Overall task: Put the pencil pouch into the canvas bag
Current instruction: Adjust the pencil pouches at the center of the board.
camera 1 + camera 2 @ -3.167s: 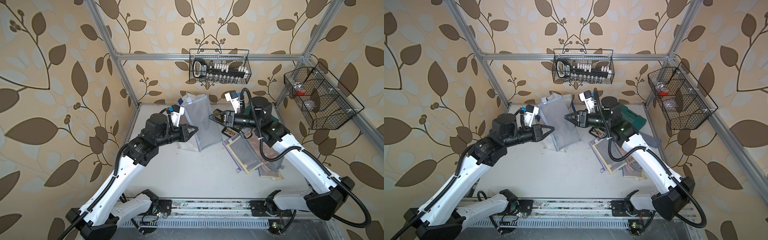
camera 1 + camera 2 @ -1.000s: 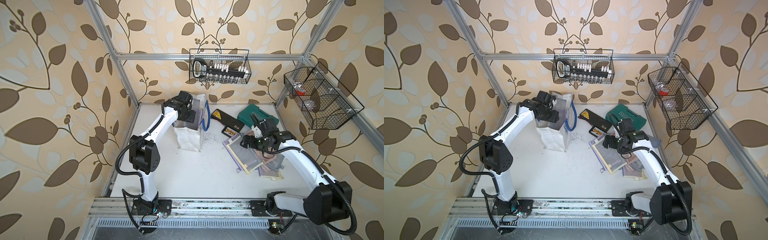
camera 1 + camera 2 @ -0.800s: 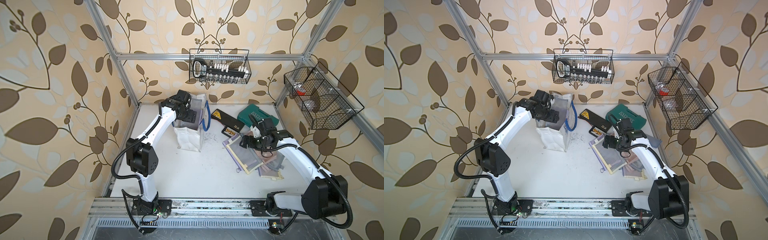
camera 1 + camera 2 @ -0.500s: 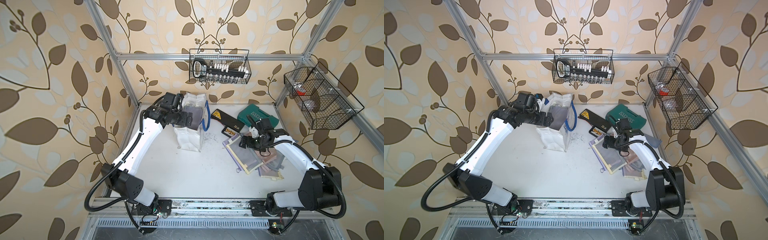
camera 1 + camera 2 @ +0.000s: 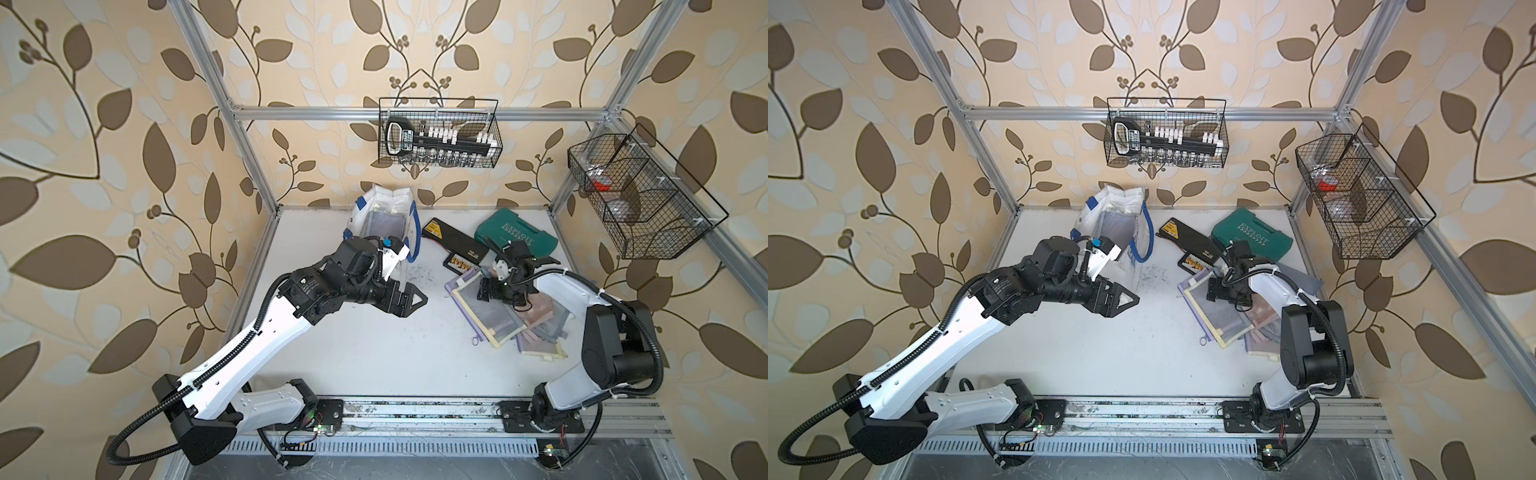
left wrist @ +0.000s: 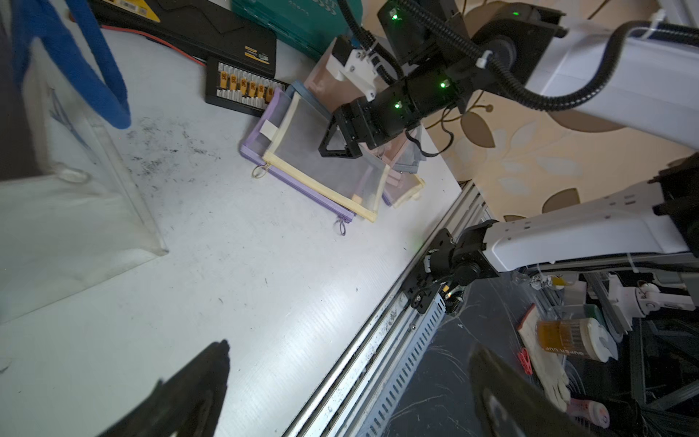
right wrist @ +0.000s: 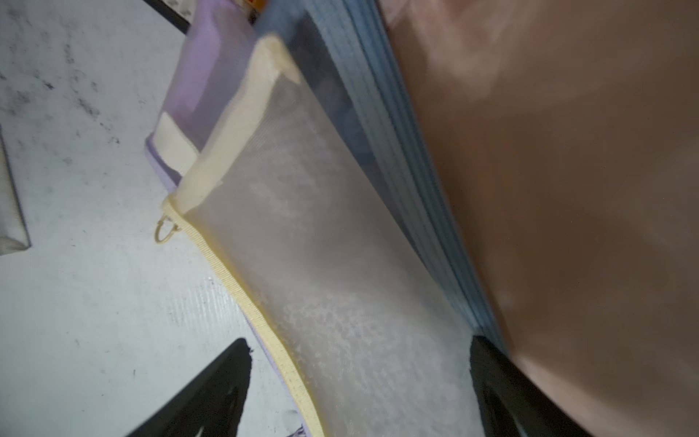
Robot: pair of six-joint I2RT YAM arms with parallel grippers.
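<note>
The white canvas bag (image 5: 384, 199) with blue handles stands upright at the back of the table, and a grey mesh pencil pouch (image 5: 384, 222) shows inside its mouth. My left gripper (image 5: 415, 297) hangs open and empty over the table, in front of the bag and apart from it; in the left wrist view its fingertips (image 6: 223, 352) stand wide. My right gripper (image 5: 484, 291) is down on a pile of pouches at the right. It is open, with its jaws on either side of the yellow-edged mesh pouch (image 7: 321, 246) on top of the pile.
Purple (image 7: 204, 83), blue (image 7: 378, 113) and pink (image 7: 567, 189) pouches lie under the yellow one. A green tool case (image 5: 515, 237) and a black case (image 5: 453, 241) sit behind the pile. Wire baskets (image 5: 440, 133) (image 5: 640, 199) hang on the back and right walls.
My left gripper let go of the grey pouch in the bag, opened wide and drew back towards the middle of the table. My right gripper settled lower onto the pouch pile.
</note>
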